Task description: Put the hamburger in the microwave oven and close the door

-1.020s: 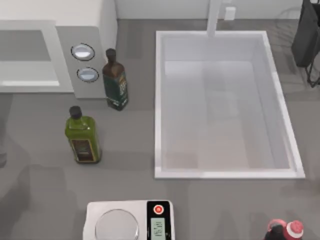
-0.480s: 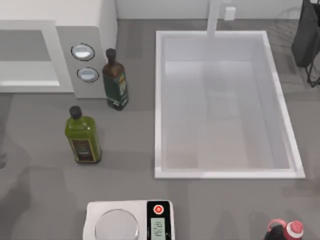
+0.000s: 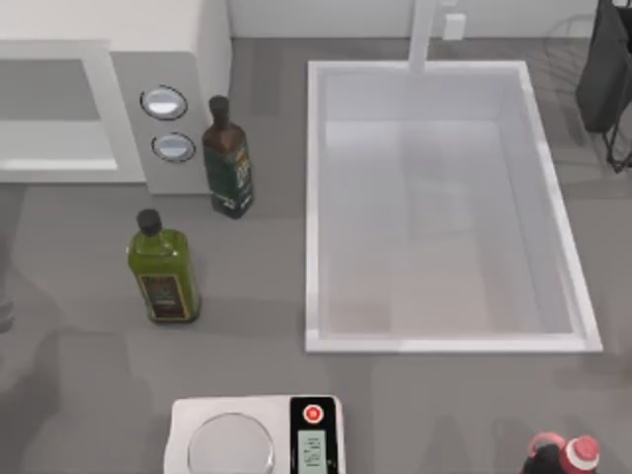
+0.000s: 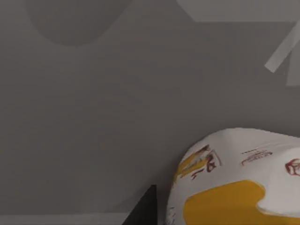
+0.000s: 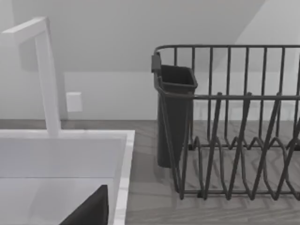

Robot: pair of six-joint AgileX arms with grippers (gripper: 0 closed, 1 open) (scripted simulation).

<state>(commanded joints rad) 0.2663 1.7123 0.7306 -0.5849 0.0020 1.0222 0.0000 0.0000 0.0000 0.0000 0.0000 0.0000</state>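
The microwave oven stands at the table's back left, a white box with a grey control strip and two round silver knobs. Its door is a grey see-through panel with a white bar handle along its near edge; I cannot tell whether it is fully closed. The hamburger is in view. A dark part of my left gripper hangs over the grey counter beside the hamburger's white rounded package with yellow and red print. A dark part of my right gripper is by the sink's rim, facing the dish rack.
A dark green bottle stands right next to the knobs and an olive-green bottle nearer the front. A white sink with a faucet takes up the middle right. A scale, a red-capped item and a wire dish rack are also here.
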